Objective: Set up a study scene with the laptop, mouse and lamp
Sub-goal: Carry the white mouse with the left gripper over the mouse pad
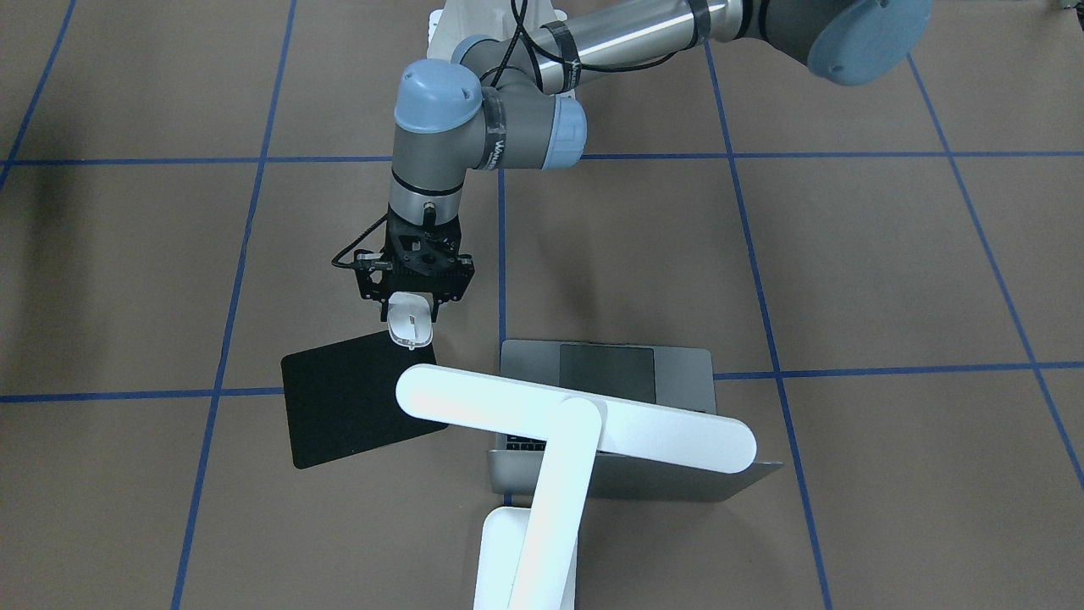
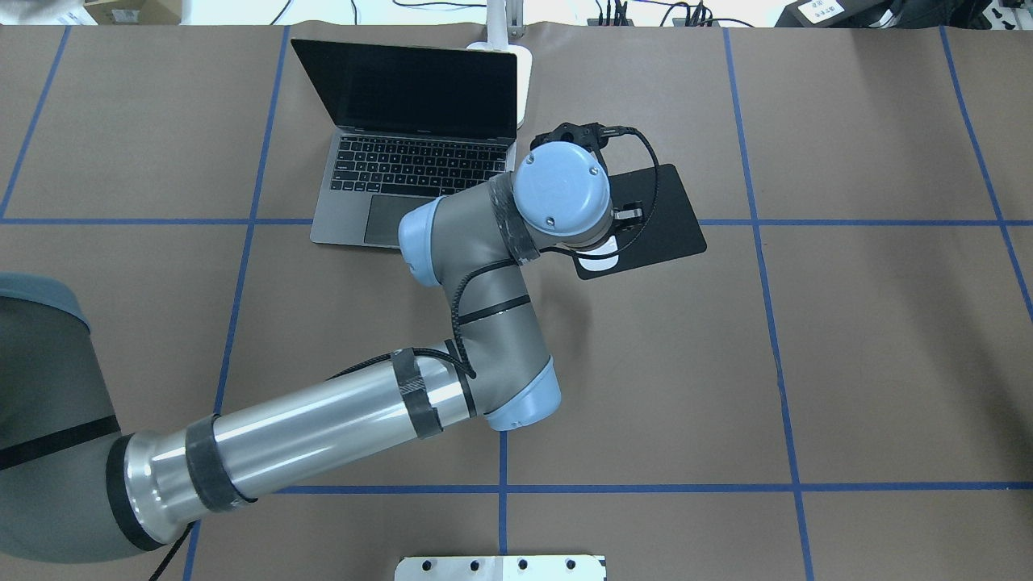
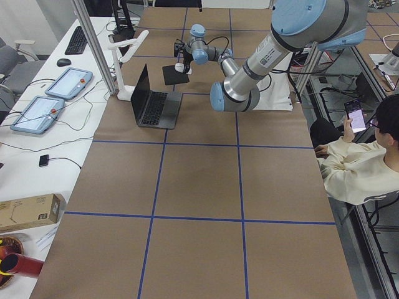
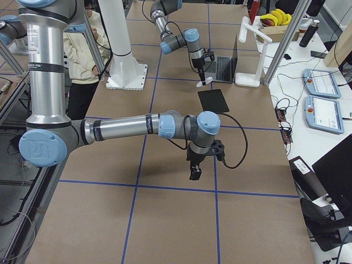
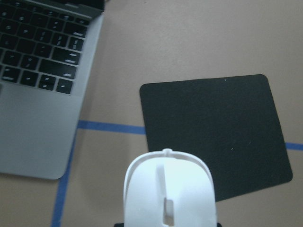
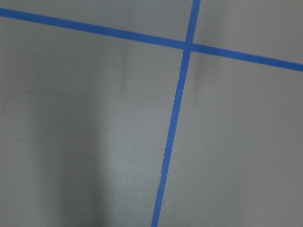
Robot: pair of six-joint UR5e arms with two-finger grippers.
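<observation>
My left gripper is shut on the white mouse and holds it just above the near edge of the black square pad. In the left wrist view the mouse fills the bottom, with the pad beyond it. The open grey laptop stands left of the pad, seen from overhead. The white lamp stands behind the laptop, its bar head beyond the laptop. My right gripper hangs over bare table far from these; I cannot tell whether it is open or shut.
A white flanged pedestal sits at the table's near edge. Blue tape lines cross the brown table. A seated person is beside the table. Tablets and boxes lie on a side desk.
</observation>
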